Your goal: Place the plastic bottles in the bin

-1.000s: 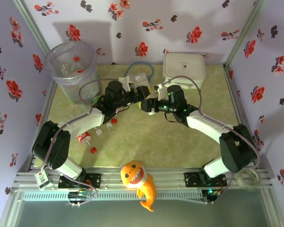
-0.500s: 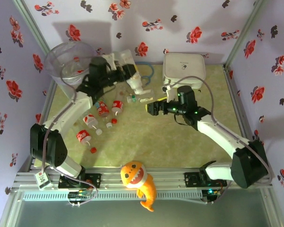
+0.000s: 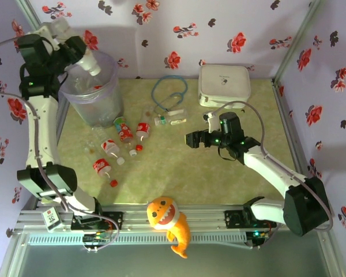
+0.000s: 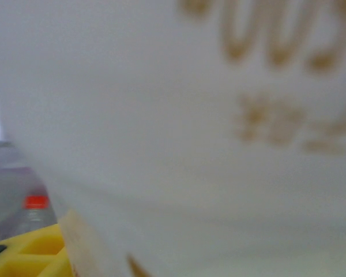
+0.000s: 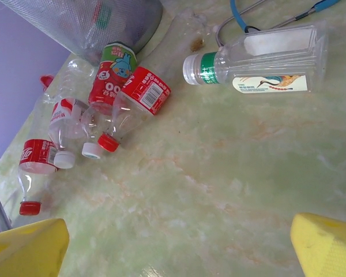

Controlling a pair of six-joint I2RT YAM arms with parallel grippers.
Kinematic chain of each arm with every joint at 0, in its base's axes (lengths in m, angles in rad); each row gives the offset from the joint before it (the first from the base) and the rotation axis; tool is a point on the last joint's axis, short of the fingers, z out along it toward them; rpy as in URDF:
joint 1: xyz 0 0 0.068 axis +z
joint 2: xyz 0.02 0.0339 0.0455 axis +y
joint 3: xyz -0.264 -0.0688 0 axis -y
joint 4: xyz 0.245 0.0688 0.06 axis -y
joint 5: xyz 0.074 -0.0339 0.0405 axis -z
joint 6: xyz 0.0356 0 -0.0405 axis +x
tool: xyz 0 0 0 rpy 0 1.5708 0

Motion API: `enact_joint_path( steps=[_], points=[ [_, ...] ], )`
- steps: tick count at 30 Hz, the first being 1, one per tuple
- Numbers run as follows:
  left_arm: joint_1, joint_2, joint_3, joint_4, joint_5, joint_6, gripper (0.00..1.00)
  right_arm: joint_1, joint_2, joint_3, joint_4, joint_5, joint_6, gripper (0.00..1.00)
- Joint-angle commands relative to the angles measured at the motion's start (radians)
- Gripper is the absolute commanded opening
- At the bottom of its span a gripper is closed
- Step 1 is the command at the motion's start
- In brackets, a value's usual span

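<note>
The left arm [image 3: 37, 127] stood stretched almost straight up along the far left side, its wrist bent over to the right at the top. The left gripper [image 3: 75, 49] pointed right, nearly level, jaws closed on a white bottle [image 3: 89, 62] tilted cap-down. One yellow finger [image 4: 29, 254] showed in the wrist view. The right arm [image 3: 271, 167] lay low, reaching from its near-right base leftward, elbow bent. The right gripper [image 3: 190, 139] pointed left, jaws spread wide and empty.
</note>
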Motion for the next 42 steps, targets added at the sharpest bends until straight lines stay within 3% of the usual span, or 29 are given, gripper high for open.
enact_joint_path(
  steps=[1,12,26,38,42],
  points=[
    [0.049,0.062,0.008,-0.044,-0.046,0.019,0.39,-0.011,-0.020,-0.001,-0.027,0.023,-0.033,0.99],
    [0.042,0.231,-0.036,0.022,-0.021,-0.027,0.33,-0.014,-0.044,-0.016,-0.068,0.047,-0.051,0.99],
    [-0.053,0.394,0.025,-0.128,-0.011,0.056,0.34,-0.014,-0.024,-0.013,-0.084,0.058,-0.067,0.99],
    [-0.057,0.356,0.028,-0.058,-0.074,0.074,0.35,-0.015,-0.012,-0.003,-0.081,0.061,-0.073,0.99],
    [-0.074,0.386,0.019,-0.052,-0.073,0.087,0.41,-0.015,0.001,0.000,-0.067,0.053,-0.063,0.99]
  ],
)
